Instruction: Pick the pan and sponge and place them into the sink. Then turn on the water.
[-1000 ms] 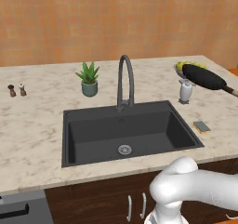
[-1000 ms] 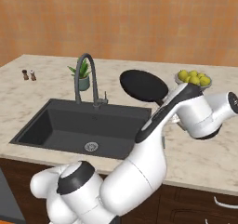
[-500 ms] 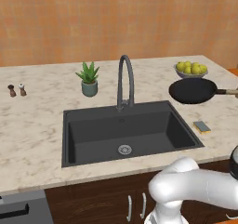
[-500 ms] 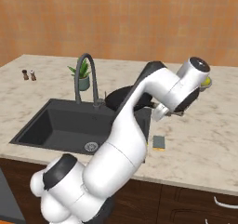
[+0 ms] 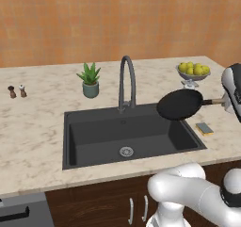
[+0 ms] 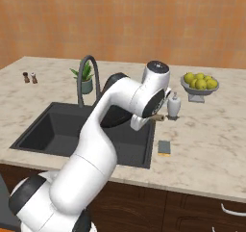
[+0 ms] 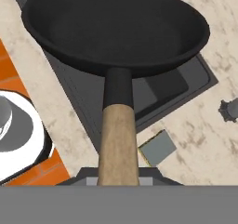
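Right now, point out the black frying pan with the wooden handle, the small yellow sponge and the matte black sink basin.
Black frying pan [image 5: 180,104], left base view, centre of its round body.
Yellow sponge [image 5: 204,129], left base view, its dark top.
Black sink [image 5: 101,141], left base view, bare floor.

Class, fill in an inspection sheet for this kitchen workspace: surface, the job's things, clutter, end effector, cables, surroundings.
Surface: beige marbled counter.
Job's things: pan held in the air over the right rim of the sink; sponge lying on the counter right of the sink; faucet shows no water.
Clutter: potted plant, fruit bowl, two small shakers, soap dispenser.
End effector: shut on the pan's wooden handle.
Cables: nothing seen.
Surroundings: orange wall, dark cabinets.
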